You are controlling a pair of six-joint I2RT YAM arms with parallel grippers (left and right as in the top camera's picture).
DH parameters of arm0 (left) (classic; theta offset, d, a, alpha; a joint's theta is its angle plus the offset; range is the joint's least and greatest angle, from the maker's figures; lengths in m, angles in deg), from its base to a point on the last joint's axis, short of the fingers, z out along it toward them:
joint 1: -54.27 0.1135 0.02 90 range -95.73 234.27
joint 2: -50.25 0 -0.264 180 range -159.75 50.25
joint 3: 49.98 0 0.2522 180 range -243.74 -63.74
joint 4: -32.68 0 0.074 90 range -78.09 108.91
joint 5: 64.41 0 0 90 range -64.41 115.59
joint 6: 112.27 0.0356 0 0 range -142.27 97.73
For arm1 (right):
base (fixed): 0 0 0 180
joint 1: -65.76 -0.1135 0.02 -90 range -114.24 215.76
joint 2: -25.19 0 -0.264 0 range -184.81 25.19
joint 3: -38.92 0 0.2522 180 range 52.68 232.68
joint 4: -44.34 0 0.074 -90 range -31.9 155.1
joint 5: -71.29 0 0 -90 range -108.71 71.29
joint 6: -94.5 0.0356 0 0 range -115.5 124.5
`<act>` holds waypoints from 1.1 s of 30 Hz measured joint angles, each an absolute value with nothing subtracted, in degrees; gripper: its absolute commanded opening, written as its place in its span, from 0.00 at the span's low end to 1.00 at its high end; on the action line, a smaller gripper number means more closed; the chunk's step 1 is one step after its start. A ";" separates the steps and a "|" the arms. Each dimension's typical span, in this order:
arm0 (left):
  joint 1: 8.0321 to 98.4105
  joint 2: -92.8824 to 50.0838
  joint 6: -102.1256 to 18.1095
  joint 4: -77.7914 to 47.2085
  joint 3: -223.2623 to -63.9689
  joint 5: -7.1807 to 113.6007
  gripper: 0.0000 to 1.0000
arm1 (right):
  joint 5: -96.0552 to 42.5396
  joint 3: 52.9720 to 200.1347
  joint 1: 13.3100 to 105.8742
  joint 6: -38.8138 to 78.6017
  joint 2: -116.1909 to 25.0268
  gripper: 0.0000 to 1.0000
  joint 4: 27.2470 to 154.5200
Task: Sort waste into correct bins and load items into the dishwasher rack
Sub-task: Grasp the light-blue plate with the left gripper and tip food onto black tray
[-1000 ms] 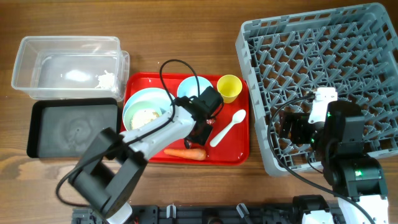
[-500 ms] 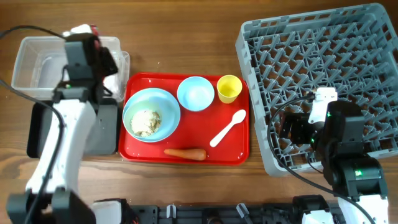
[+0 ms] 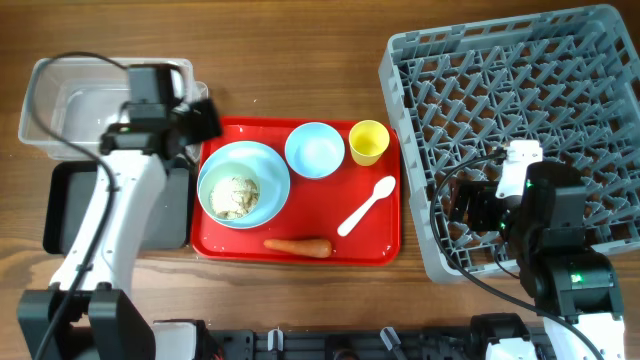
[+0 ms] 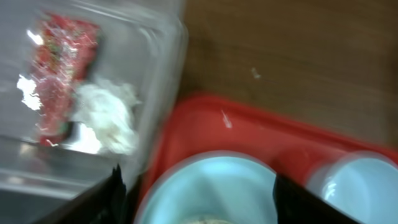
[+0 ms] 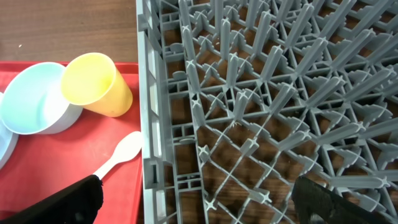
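two bits of waste, the small red printed wrapper and the crumpled white tissue, already lie in the clear rectangular plastic tub. that leaves the clump of whitish rice scraps and the small orange carrot.

the rice looks light, loose and a bit sticky. a straight pinch would probably crumble it, so taking the small pale green bowl under it by the rim and tipping it seems safer. the carrot should be stiff and light but smooth and keen to roll. best bet is a grip across its thicker middle.

the left gripper has its fingers spread wide with nothing between them. it hangs over the spot where the tub corner meets the flat red tray. the light blue dish's rim sits right under it in the wrist view, so the rice is near. the carrot lies at the tray's front edge, well apart, past the dish.

the right gripper is also wide and empty, over the grey plastic lattice rack.
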State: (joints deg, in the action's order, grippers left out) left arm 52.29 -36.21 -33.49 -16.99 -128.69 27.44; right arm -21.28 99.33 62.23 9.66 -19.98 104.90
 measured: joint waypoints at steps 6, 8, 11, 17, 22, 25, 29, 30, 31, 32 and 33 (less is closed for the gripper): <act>37.34 -38.33 -33.49 -29.40 -128.62 31.75 0.59 | -21.28 99.33 62.23 9.66 -19.98 1.00 105.08; 34.94 -40.08 -33.52 -29.55 -128.62 30.63 0.59 | -21.28 99.33 62.23 9.66 -19.98 1.00 105.21; 34.50 -42.72 -34.87 -29.60 -128.62 29.36 0.52 | -21.28 99.33 62.23 9.66 -19.98 1.00 105.30; 34.50 -50.37 -37.23 -29.55 -128.62 28.45 0.27 | -21.28 99.33 62.23 9.66 -19.98 1.00 105.30; 34.50 -53.61 -38.13 -30.27 -128.64 27.38 0.04 | -21.28 99.33 62.23 9.66 -19.98 1.00 105.30; 34.50 -52.80 -38.08 -31.15 -128.64 26.68 0.04 | -21.28 99.33 62.23 9.66 -19.98 1.00 105.32; 36.10 -47.59 -38.06 -34.80 -128.64 27.27 0.04 | -21.28 99.33 62.23 9.66 -19.98 1.00 105.36; 38.11 -43.75 -38.08 -36.66 -128.64 27.44 0.04 | -21.28 99.33 62.23 9.66 -19.98 1.00 105.39; 39.79 -41.15 -38.06 -37.29 -128.64 27.59 0.04 | -21.28 99.33 62.23 9.66 -19.98 1.00 105.36; 42.09 -38.50 -38.06 -38.16 -128.64 28.49 0.04 | -21.28 99.33 62.23 9.66 -19.98 1.00 105.41; 43.09 -37.43 -38.06 -38.19 -128.64 28.69 0.04 | -21.28 99.33 62.23 9.66 -19.98 1.00 105.41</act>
State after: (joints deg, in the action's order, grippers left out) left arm 43.09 -37.43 -38.06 -38.19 -128.64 28.69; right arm -21.28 99.33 62.23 9.66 -19.98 105.41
